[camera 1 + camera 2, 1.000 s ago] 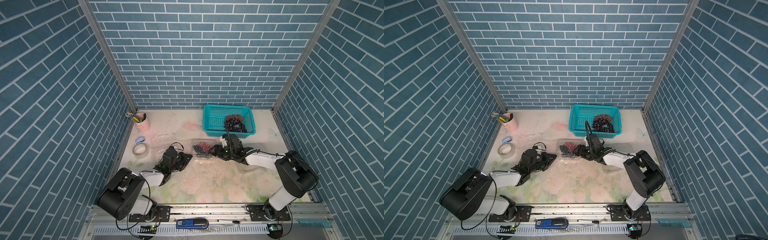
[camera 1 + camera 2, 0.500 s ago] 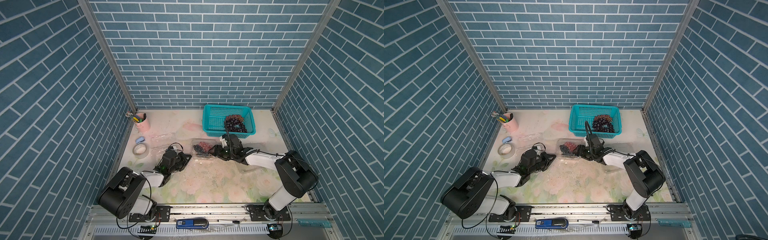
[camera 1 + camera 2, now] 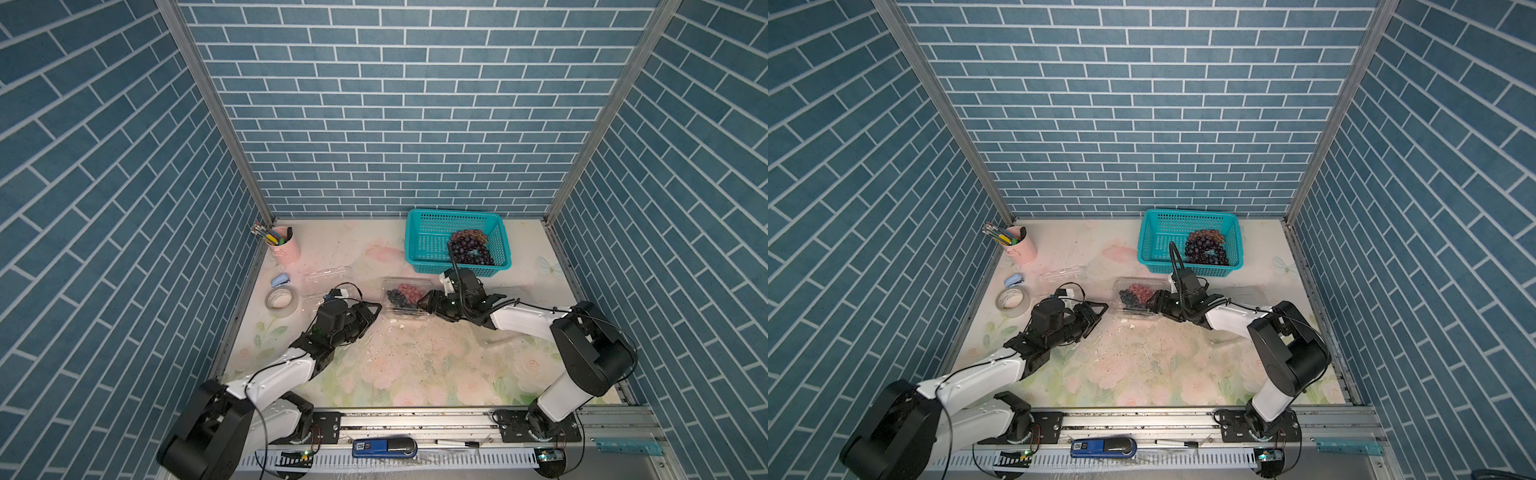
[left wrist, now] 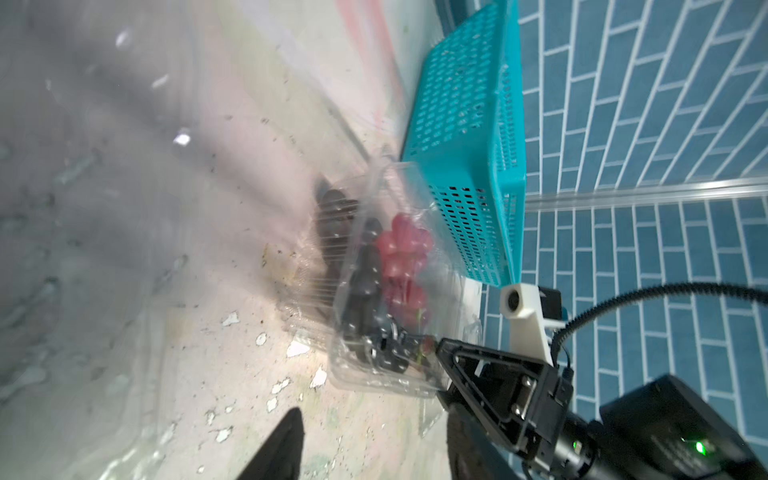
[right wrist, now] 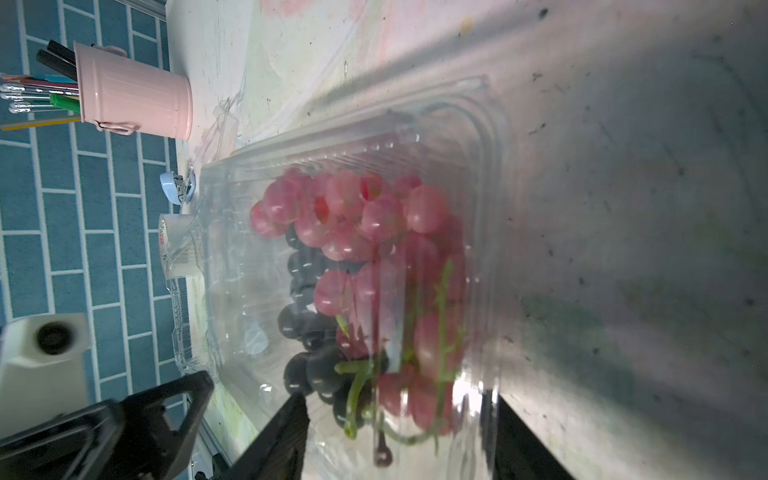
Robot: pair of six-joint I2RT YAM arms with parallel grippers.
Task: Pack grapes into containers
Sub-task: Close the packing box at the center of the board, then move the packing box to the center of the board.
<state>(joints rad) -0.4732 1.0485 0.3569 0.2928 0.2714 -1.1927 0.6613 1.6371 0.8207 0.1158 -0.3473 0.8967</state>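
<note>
The left tool (image 3: 371, 311) has just let its jaws come apart. A second ago they were pressed together. Now its wrist view shows them well separated, with only bare tabletop (image 4: 232, 374) between them, so it holds nothing. What it let go of, if anything, I cannot tell. It lies low at about 8 o'clock of the filled container (image 5: 484, 187), near it but not touching.

The right tool (image 5: 401, 436) is unchanged. Its jaws stand wide, one on each side of the container's end at 4 o'clock, close against the plastic. Whether they press it or merely bracket it is not clear.

The container sits a little past the middle of the tabletop toward 12 o'clock. Red-pink grapes (image 5: 353, 216) lie inside it, with dark grapes (image 5: 303, 328) beside them on the 8 o'clock side. I cannot tell whether its lid is snapped down.

The teal basket (image 3: 428, 232) stands just beside the container at 1 o'clock and has a dark bunch (image 3: 469, 249) in it. An empty clamshell (image 3: 326, 274) lies at 10 o'clock.

My reading is that the left arm's part at this box is not over yet and it is opening to grip again. Fruit remains in the basket and a box stands unfilled, so the packing looks only partway done.
</note>
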